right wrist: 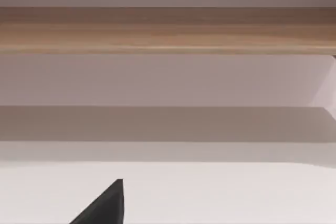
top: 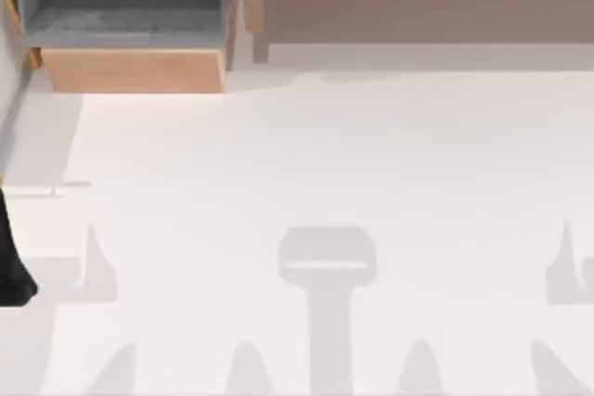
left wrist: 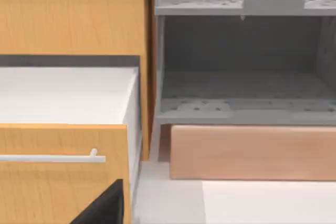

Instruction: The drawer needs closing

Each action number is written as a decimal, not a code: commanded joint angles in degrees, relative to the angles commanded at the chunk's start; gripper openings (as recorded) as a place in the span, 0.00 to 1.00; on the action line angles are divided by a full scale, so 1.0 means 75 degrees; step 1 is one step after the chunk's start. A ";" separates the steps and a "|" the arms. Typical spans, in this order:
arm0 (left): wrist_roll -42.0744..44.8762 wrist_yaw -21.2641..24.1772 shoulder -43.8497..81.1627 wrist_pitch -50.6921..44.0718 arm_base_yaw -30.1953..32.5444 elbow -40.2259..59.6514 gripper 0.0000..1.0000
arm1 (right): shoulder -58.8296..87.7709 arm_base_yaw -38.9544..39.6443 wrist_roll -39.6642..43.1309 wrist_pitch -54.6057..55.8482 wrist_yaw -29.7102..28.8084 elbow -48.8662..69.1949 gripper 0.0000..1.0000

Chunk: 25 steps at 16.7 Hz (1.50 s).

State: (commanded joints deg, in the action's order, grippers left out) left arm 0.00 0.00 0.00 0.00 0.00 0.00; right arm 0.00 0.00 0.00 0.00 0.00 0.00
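Evidently the drawer (top: pixel 130 34) stands pulled out at the tabletop's (top: pixel 325 164) far left, so the left gripper (top: pixel 14 275), parked at the left edge with finger state impossible to tell, should press squarely against its unmarked wood front panel (left wrist: pixel 252 153); no writing is visible.

Even, bright light from above casts soft grey shadows across the white table (top: pixel 371 164), without glare.
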 joint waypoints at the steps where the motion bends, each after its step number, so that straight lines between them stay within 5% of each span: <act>1: 0.0000 0.0000 0.0000 0.0000 0.0000 0.0000 1.00 | 0.0000 0.0000 0.0000 0.0000 0.0000 0.0000 1.00; 5: 0.0014 -0.0417 0.0551 0.0195 0.0435 0.0501 1.00 | 0.0000 0.0000 0.0000 0.0000 0.0000 0.0000 1.00; 16: 0.0081 -0.2955 0.4867 0.1360 0.2979 0.3501 1.00 | 0.0000 0.0000 0.0000 0.0000 0.0000 0.0000 1.00; 25: 0.0458 -0.2717 0.5271 0.1685 0.2765 0.3512 1.00 | 0.0000 0.0000 0.0000 0.0000 0.0000 0.0000 1.00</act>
State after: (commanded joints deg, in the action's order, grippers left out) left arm 3.44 -20.37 39.54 12.64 20.74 26.34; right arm 0.00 0.00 0.00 0.00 0.00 0.00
